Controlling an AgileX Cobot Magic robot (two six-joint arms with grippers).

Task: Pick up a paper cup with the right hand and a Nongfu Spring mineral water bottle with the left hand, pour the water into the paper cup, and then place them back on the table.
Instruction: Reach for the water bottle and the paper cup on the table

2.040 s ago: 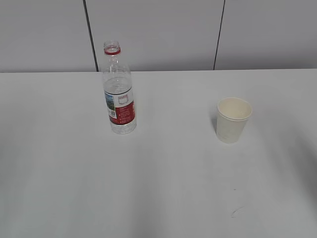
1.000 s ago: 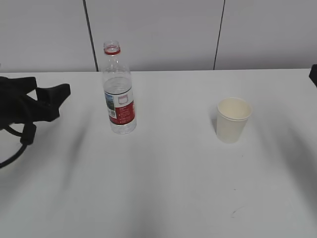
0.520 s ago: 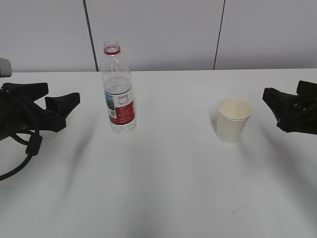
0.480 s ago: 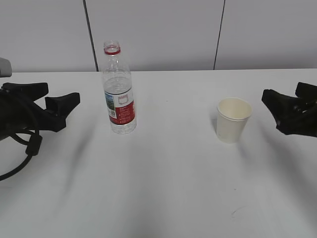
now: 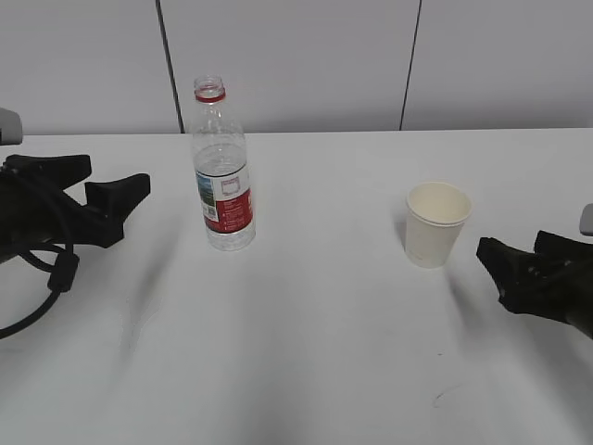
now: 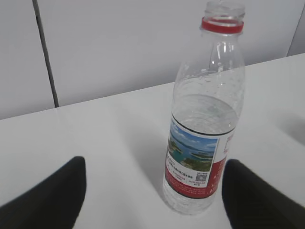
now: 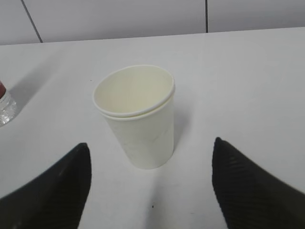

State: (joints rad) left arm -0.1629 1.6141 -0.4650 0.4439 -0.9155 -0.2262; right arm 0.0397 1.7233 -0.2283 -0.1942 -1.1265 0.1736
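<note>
The Nongfu Spring mineral water bottle (image 5: 223,176) stands upright and uncapped at the back left of the table (image 5: 306,324), partly filled with water (image 6: 202,114). The paper cup (image 5: 436,225) stands upright and empty on the right. My left gripper (image 5: 119,174) is open and empty, left of the bottle and apart from it. In the left wrist view the bottle (image 6: 202,143) stands ahead of the open left gripper (image 6: 153,164), nearer its right finger. My right gripper (image 5: 510,243) is open and empty, just right of the cup. In the right wrist view the cup (image 7: 138,119) stands ahead, between the fingers of the open right gripper (image 7: 150,145).
A grey panelled wall (image 5: 296,65) runs behind the table's far edge. A small dark scratch mark (image 5: 443,396) lies on the table near the front right. A black cable (image 5: 37,278) loops down from the left arm.
Both arms came into view from the sides. In the last half second my right gripper moved lower and leftward, closer to the cup. The left gripper stayed almost still. Bottle and cup have not moved.
</note>
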